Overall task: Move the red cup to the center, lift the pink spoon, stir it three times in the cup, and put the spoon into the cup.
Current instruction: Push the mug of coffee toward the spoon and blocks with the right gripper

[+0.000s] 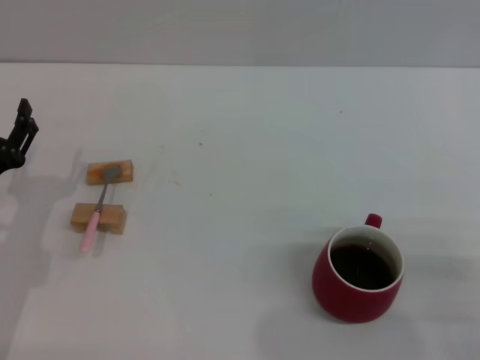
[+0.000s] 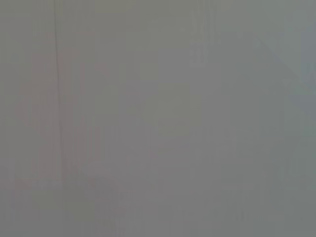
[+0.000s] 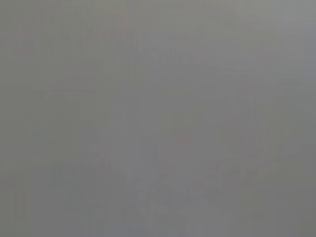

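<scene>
Head view: white surface (image 1: pixel 247 135), nearly bare. Left claw (image 1: pixel 22 131) sits at the far left edge, dark, raised off the surface, casting a soft shadow below it. Only a sliver of it shows; cannot tell whether it is released or clenched. It grasps nothing visible.

Right claw: not in any view.

The pink spoon (image 1: pixel 97 210) lies just to the inner side of the left claw, near it but clearly apart. It bridges two small wooden blocks: grey bowl resting on the farther block (image 1: pixel 109 172), neck and start of the pink handle crossing the nearer block (image 1: pixel 98 217), handle end overhanging toward the robot and angled slightly toward the claw's side. Spoon is propped off the surface by the blocks.

The red cup (image 1: pixel 357 272) stands upright well away from the left claw, across the surface on the robot's right and closer to the robot than the spoon. White rim, dark inside; small loop handle points away from the robot. Nothing touches it.

Both wrist views: flat grey field, nothing distinguishable.
</scene>
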`<state>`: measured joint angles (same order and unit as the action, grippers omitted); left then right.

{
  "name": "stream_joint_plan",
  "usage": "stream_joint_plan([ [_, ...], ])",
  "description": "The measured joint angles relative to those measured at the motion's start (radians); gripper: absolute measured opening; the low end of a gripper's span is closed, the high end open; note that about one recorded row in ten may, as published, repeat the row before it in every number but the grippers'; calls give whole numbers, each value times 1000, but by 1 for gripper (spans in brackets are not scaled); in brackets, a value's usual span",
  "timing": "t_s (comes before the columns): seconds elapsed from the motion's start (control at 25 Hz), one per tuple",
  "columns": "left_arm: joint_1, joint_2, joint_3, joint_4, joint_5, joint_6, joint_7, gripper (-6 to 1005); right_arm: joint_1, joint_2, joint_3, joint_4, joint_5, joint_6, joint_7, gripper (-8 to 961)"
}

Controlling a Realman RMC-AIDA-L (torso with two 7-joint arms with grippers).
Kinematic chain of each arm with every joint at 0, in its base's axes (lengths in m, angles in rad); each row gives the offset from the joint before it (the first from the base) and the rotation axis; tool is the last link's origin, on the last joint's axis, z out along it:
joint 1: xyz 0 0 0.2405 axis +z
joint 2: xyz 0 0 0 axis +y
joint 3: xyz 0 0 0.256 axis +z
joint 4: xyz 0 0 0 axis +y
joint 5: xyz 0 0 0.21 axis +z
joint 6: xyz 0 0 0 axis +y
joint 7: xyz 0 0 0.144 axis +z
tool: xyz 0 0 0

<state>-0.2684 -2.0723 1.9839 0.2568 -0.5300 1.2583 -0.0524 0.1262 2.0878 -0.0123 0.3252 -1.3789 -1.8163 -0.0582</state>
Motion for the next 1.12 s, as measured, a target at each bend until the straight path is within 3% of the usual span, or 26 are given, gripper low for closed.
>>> stream_joint_plan([
  [0.32,25,1,68,1,1,1,-4,812,-5,0,7,0,6,1,-4,638],
  [0.76,108,5,148,29,1,24,-25,810,-8,-2,3,0,8,9,-2,638],
  [1.12,114,5,201,30,1,27,-36,809,-8,-2,3,-2,8,9,-1,639],
])
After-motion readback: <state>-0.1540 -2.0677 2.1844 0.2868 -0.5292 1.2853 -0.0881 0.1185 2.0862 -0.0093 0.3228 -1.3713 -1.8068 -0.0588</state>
